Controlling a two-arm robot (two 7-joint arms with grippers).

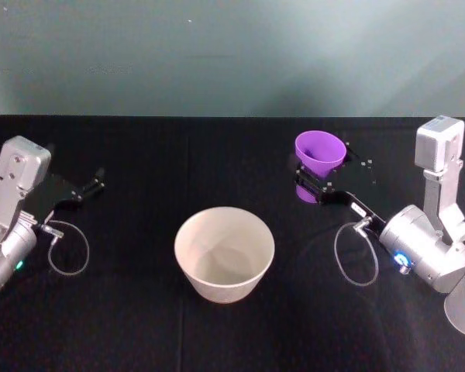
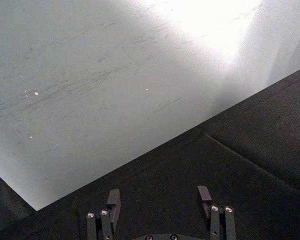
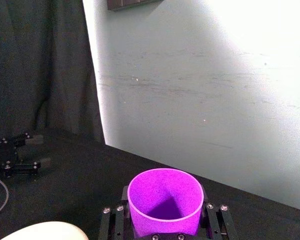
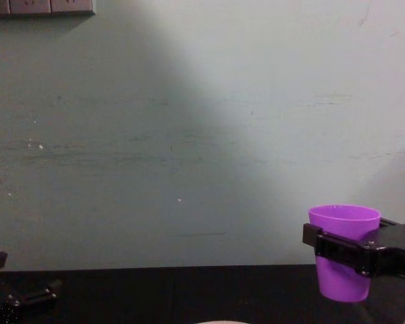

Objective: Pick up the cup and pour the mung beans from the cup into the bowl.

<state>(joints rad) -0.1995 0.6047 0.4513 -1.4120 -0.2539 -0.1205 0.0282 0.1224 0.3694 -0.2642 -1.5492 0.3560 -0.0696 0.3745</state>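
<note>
Cup (image 1: 320, 151) clamped upright in right gripper (image 4: 347, 248) fingers, far and right of bowl (image 1: 221, 287) on bench (image 1: 132, 318). Seemingly grasped, not yet poured. Left gripper (image 1: 89, 188) parked left, fingers spread.

The desk (image 1: 139, 325) was draped in black cloth and met a pale wall (image 1: 217, 54) at its far edge; the white bowl (image 1: 224, 253) stood upright near its middle
</note>
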